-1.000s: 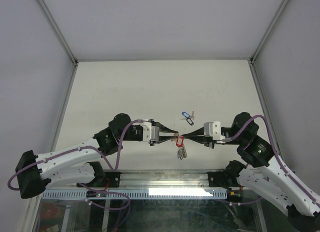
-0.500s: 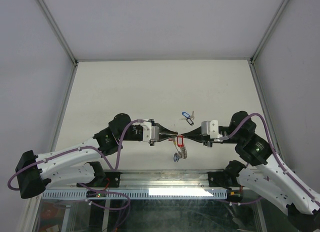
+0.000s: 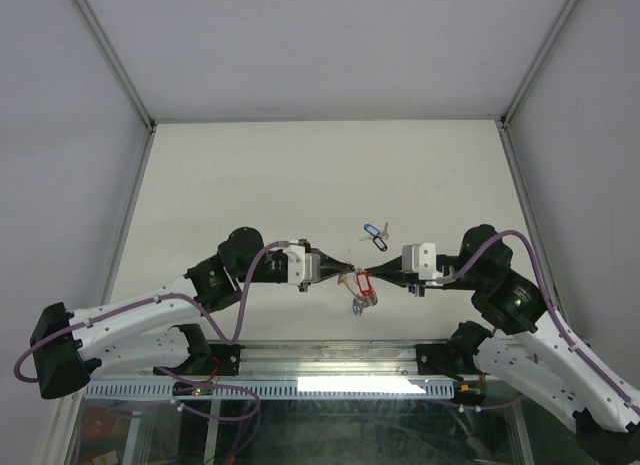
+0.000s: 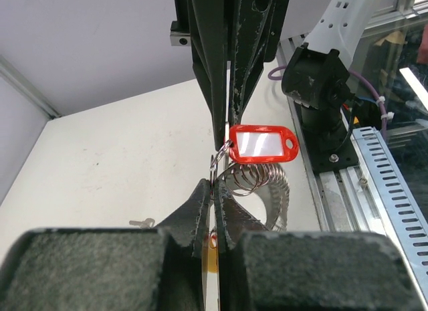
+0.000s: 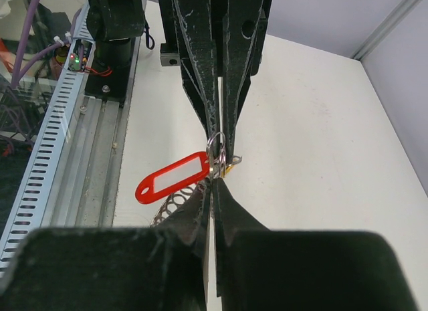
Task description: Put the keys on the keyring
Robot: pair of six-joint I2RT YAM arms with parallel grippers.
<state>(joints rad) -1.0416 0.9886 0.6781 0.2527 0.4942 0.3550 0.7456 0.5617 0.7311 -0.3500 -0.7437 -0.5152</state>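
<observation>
Grey-walled cell (image 3: 320, 45), white table (image 3: 250, 175), both grippers meeting tip to tip at the near edge.
Left gripper (image 3: 345, 275) pinched tight on the keyring (image 4: 211, 247), yellow section between its fingers. Right gripper (image 3: 378, 277) fully closed, apparently on the red-tagged key (image 4: 263, 144)'s loop. Blue and black keys (image 3: 373, 235) lie beyond.

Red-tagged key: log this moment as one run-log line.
left gripper: shut | right gripper: shut, tip to tip with left | red-tagged key: hanging at the tips | blue and black keys: on table
</observation>
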